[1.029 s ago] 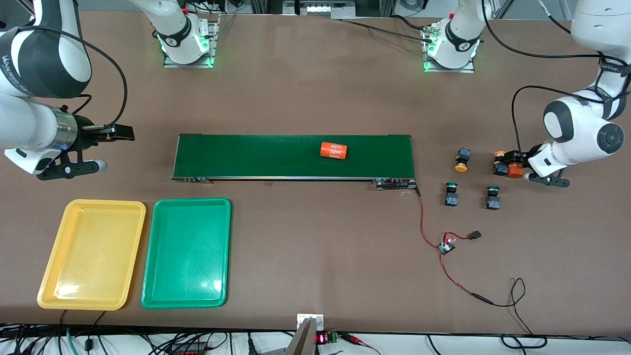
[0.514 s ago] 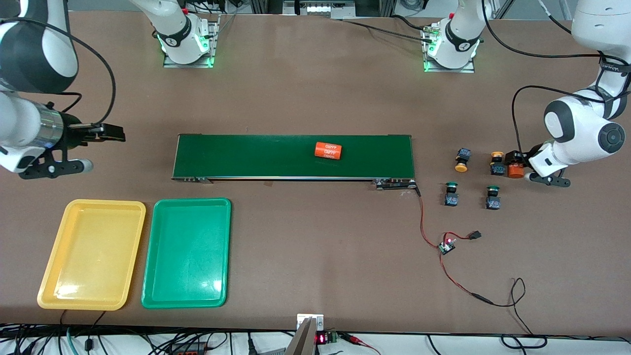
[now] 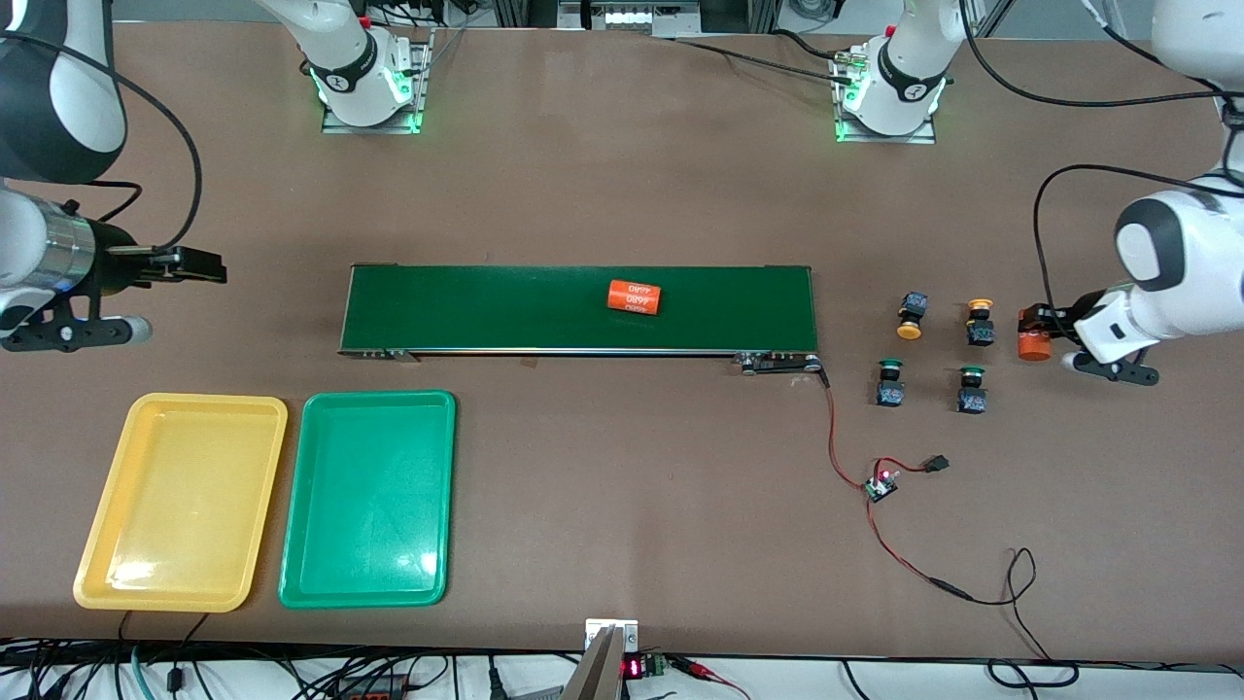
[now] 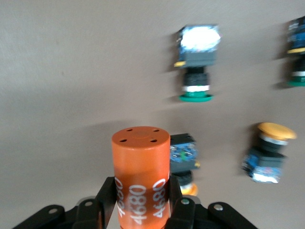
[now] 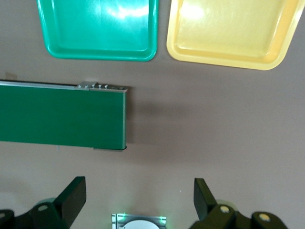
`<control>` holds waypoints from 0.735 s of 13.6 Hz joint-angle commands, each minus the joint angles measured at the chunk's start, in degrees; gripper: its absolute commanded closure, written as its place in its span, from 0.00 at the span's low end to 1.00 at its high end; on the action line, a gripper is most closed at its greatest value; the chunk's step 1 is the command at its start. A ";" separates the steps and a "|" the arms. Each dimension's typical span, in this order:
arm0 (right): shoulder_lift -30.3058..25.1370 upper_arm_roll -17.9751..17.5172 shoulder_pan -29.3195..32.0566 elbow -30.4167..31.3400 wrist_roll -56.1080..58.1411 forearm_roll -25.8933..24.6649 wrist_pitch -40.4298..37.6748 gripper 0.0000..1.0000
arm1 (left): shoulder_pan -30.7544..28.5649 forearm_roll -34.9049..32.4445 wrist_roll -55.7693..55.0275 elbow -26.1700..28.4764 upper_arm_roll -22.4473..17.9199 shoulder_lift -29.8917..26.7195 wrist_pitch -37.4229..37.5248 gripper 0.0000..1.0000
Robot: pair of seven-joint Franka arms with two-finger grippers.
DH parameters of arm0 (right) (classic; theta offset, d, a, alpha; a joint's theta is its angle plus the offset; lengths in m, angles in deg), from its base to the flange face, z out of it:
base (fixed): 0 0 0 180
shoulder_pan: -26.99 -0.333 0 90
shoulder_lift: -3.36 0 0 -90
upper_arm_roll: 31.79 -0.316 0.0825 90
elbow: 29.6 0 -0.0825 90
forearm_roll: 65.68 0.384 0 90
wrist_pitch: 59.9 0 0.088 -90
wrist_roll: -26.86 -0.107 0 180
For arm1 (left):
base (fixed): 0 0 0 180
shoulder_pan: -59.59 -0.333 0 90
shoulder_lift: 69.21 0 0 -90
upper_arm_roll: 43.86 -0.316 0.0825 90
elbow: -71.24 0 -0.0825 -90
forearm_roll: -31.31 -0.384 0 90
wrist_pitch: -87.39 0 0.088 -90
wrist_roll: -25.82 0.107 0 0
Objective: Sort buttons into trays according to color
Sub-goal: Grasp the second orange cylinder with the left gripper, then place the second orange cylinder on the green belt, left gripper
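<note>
While the left gripper clamps an orange "4680" cylinder and the wide-open right gripper waits, four black-and-blue push-buttons, yellow- and green-capped, sit beside the belt, well apart from both trays.

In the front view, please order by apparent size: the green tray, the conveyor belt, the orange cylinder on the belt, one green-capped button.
1. conveyor belt
2. green tray
3. orange cylinder
4. green-capped button

buttons: four, clustered on table | trays: yellow, green, side by side
</note>
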 commanded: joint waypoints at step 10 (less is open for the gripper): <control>0.18 -0.30 0.39 -0.54 0.38 0.31 1.73 0.00 | 6.04 1.37 10.32 -4.62 29.11 -2.75 7.68 0.78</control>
